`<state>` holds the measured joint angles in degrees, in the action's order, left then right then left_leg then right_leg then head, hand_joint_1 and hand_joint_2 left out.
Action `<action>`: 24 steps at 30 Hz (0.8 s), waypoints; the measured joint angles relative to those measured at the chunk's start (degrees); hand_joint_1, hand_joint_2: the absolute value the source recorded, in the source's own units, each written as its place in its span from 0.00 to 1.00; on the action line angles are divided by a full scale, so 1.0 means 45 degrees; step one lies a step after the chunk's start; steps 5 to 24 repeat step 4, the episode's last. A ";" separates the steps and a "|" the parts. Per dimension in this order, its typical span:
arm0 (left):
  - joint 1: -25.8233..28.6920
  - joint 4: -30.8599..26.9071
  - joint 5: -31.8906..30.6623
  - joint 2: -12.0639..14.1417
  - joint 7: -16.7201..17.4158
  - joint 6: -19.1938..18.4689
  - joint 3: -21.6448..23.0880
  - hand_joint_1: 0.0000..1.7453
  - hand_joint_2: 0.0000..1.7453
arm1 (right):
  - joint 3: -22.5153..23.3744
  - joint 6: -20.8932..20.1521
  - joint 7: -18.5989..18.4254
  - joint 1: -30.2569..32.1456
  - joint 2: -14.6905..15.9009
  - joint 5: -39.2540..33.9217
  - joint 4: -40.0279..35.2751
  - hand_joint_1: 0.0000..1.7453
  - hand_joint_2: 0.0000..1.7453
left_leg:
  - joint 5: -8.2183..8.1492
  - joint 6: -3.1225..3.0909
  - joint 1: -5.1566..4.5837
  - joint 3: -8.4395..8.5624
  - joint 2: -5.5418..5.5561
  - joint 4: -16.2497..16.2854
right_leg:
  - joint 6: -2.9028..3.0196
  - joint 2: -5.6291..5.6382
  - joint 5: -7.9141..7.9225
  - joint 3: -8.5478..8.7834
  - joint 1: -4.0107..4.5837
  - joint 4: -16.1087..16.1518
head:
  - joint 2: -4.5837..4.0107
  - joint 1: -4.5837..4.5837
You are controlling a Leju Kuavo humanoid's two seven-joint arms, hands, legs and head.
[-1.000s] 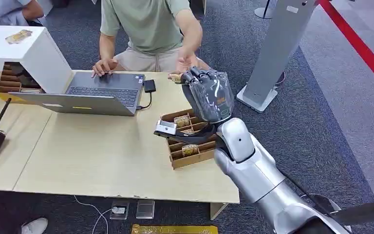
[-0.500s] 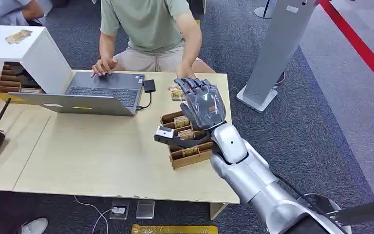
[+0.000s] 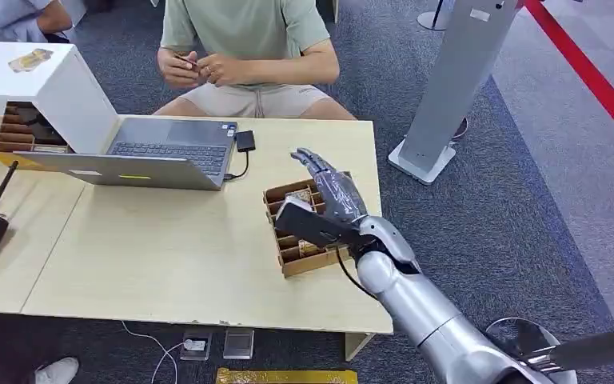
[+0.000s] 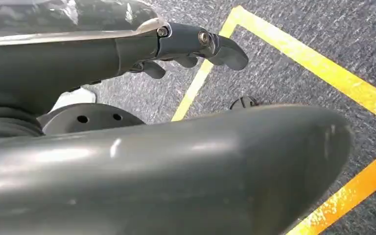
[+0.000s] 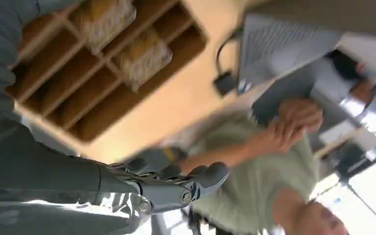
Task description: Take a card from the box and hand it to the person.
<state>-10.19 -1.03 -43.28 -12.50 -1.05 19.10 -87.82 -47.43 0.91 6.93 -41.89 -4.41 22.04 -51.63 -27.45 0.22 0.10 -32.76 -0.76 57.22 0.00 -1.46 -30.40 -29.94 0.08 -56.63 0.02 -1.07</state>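
Above the wooden divided box [image 3: 304, 232] on the pale wooden surface [image 3: 168, 248], the right robot hand [image 3: 332, 192] hangs with its dark fingers [image 3: 308, 160] stretched out and apart, holding nothing. Small gold-patterned cards [image 5: 144, 56] stand in some of the box's compartments; the right wrist view shows two of them in neighbouring slots, with other slots bare. Behind the surface's far edge sits a person in a pale green shirt [image 3: 244, 32], both of the person's hands [image 3: 200, 68] brought together in front of the chest, well apart from the robot hand; whether they hold a card is too small to tell. Just left of the box lies an open grey laptop [image 3: 152, 152] with a small black adapter [image 3: 245, 141] beside it. At the robot's side, the left robot hand [image 4: 191, 46] hangs over grey carpet marked with yellow tape [image 4: 352, 93], its fingers loosely curled with nothing in them.
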 joint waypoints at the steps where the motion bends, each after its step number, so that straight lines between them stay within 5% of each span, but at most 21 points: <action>1: 0.0001 0.0005 0.0024 -0.0020 0.0015 0.0029 0.0005 0.00 0.00 | 0.0063 -0.0675 -0.0010 0.0133 0.0169 -0.1066 -0.0352 0.00 1.00 | 0.0000 0.0000 0.0000 -0.0001 0.0000 0.0000 | 0.0000 0.0000 0.0000 0.0000 -0.0001 0.0001 | 0.0005 0.0000; 4: 0.0000 0.0005 -0.0014 -0.0097 0.0257 0.0044 0.0005 0.00 0.00 | 0.0155 -0.2100 -0.0199 0.0450 0.0769 -0.3612 -0.1321 0.00 1.00 | -0.0001 0.0000 -0.0001 0.0000 -0.0001 0.0000 | 0.0000 0.0001 0.0000 0.0001 -0.0002 0.0005 | 0.0005 0.0000; 24: 0.0000 0.0005 -0.0014 -0.0097 0.0257 0.0044 0.0005 0.00 0.00 | 0.0155 -0.2100 -0.0199 0.0450 0.0769 -0.3612 -0.1321 0.00 1.00 | -0.0001 0.0000 -0.0001 0.0000 -0.0001 0.0000 | 0.0000 0.0001 0.0000 0.0001 -0.0002 0.0005 | 0.0005 0.0000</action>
